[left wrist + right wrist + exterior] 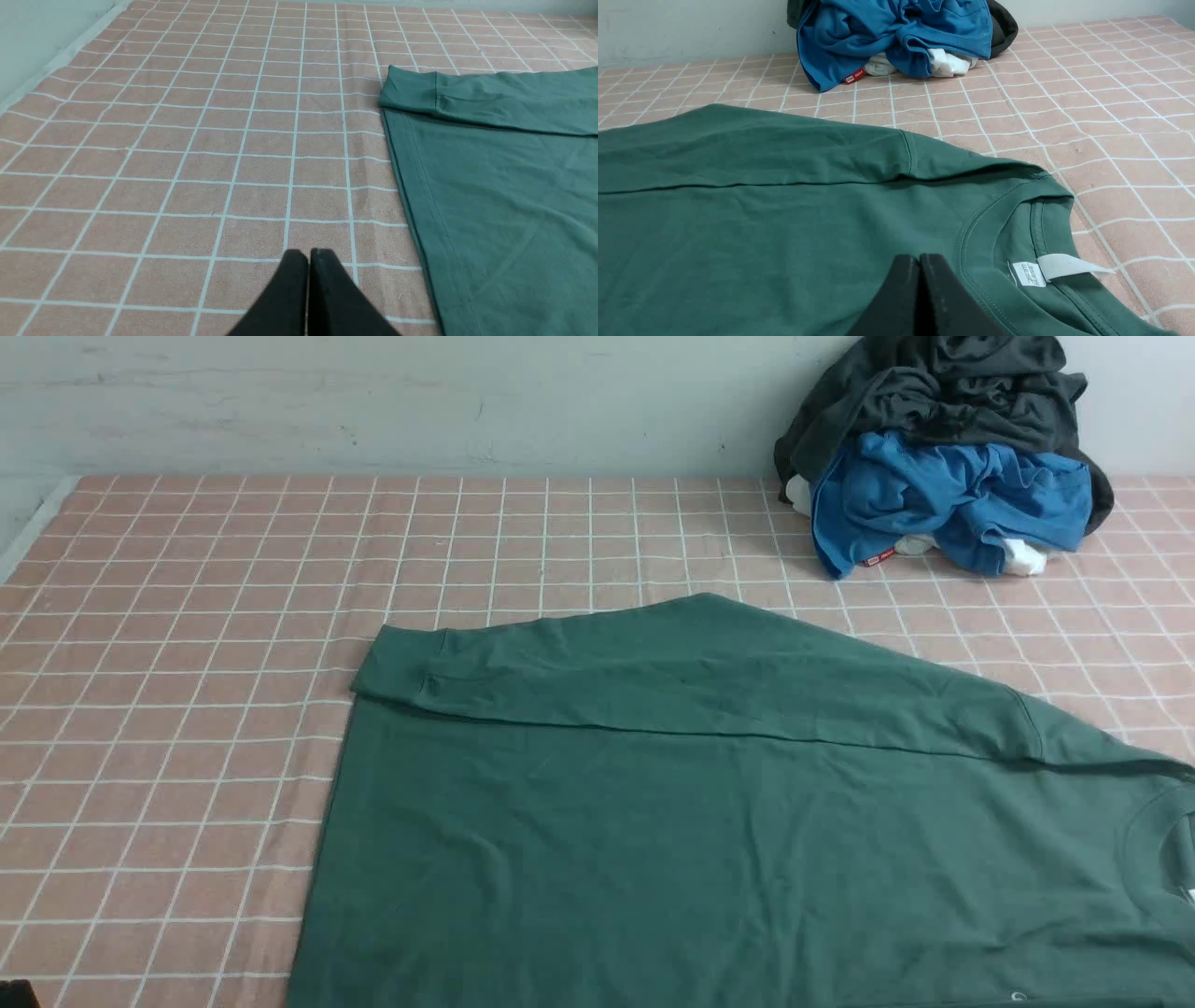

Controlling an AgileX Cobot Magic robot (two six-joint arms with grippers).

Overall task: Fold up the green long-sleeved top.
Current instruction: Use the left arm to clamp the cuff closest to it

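Quick note on how your green long-sleeved top (709, 821) was likely to handle. It lay flat along the near edge of the desk, with the collar (985, 219) toward the right edge and the hem (411, 186) toward the left. One sleeve (653, 672) was laid over the body along its far side, and its cuff (406, 91) ended by the hem. It looked like soft, fairly thick knit, so I'd guess floppy with zero stiffness. It's probably light enough, but it'd sag and drag on the checked cloth (187, 709) if you lifted it from one spot only. It didn't look slippery or fragile. Your left gripper (308, 254) had its fingers pressed together with nothing in them, over bare cloth just beside the hem. Your right gripper (920, 259) was closed and empty too, over the chest near the collar and the white label (1029, 274). To my eye the best holds were the stitched hem edge for the left and the shoulder or ribbed collar edge for the right, since seams give more bite. The blue garment (943, 495) and the dark grey garment (934, 383) sat piled in the far right corner, well apart from the top.
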